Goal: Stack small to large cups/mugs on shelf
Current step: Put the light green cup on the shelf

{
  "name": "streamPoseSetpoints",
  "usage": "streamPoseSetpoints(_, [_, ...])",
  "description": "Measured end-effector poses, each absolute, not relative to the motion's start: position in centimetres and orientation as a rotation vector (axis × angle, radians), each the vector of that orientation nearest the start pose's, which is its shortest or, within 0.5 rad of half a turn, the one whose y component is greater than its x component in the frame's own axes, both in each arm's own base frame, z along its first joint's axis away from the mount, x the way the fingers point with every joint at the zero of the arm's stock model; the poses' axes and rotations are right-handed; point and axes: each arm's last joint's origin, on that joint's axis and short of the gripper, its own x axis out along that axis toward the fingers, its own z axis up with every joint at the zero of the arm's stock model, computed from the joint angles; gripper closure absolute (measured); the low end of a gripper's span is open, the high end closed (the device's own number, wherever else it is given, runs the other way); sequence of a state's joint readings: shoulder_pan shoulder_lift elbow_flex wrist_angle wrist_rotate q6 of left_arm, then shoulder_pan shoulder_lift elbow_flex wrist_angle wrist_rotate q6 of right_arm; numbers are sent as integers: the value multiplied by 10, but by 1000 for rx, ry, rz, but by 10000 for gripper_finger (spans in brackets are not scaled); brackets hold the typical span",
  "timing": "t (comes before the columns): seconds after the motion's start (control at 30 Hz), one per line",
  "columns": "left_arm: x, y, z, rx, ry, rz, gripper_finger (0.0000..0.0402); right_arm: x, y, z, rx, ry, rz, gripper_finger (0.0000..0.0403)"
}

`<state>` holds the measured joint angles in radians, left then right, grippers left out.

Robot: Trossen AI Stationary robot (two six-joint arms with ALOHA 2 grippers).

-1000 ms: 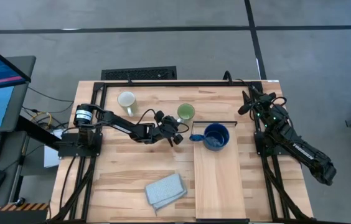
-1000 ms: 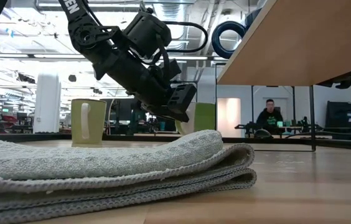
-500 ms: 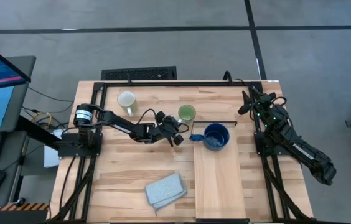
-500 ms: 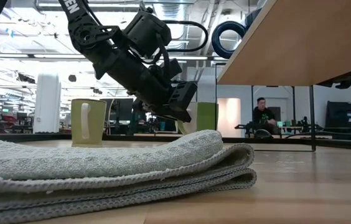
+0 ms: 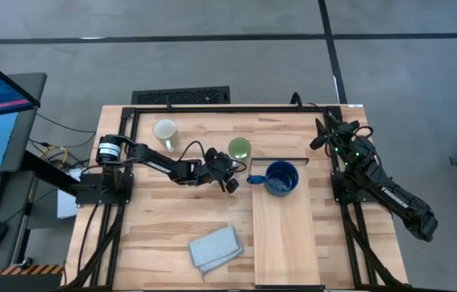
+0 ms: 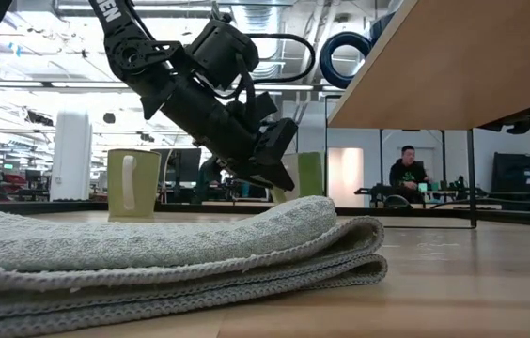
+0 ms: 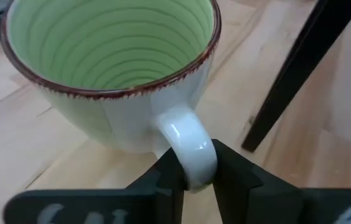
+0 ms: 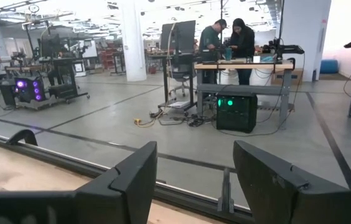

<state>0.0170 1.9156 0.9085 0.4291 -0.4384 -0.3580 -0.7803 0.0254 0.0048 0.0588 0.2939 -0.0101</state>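
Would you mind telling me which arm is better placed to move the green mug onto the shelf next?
The left. Its end effector is shut on the green mug's handle, beside the shelf where the blue mug sits. The right end effector is open at the table's far right edge.

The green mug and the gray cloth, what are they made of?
The green mug looks like glazed ceramic: shiny handle, ridged inside, speckled brown rim. The left gripper pinches its handle. The gray cloth looks like soft cotton terry, with a nubbly woven surface, folded in layers.
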Motion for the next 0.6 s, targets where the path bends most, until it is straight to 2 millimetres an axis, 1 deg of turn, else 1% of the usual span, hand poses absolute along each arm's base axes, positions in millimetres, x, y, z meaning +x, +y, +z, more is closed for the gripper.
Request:
streamPoseSetpoints(0.07, [370, 21, 126, -227, 480, 528, 362, 64, -75, 169, -19, -33, -1074, 168])
streamPoseSetpoints(0.3, [369, 26, 126, -238, 474, 548, 362, 64, -75, 169, -19, -33, -1074, 168])
streamPoseSetpoints(0.43, [369, 27, 126, -244, 465, 594, 362, 64, -75, 169, -21, -32, -1075, 168])
streamPoseSetpoints(0.6, [369, 25, 126, -248, 466, 585, 362, 64, -75, 169, -40, -21, -1075, 168])
